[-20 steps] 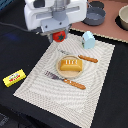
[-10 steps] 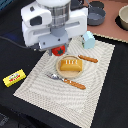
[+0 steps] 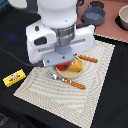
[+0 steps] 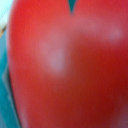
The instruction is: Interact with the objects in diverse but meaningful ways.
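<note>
Arm is hanging low over the woven placemat (image 3: 75,95) on the dark table (image 3: 20,107), its white body blocking part of the plate area. Red tomato (image 3: 63,66) is showing just under the arm, held in the air, higher than the orange-yellow bread loaf (image 3: 75,67). Wrist view: tomato (image 4: 65,65) is filling nearly the whole frame, blurred, very close to the cam. Jaws are closed on the tomato. Fork (image 3: 69,81) is lying near the loaf on the placemat; knife (image 3: 88,59) is lying opp. side. Butter packet (image 3: 14,78) is resting on the table at the exterior view's left, well apart. Dark pan (image 3: 94,16) is sitting at the far edge.
</note>
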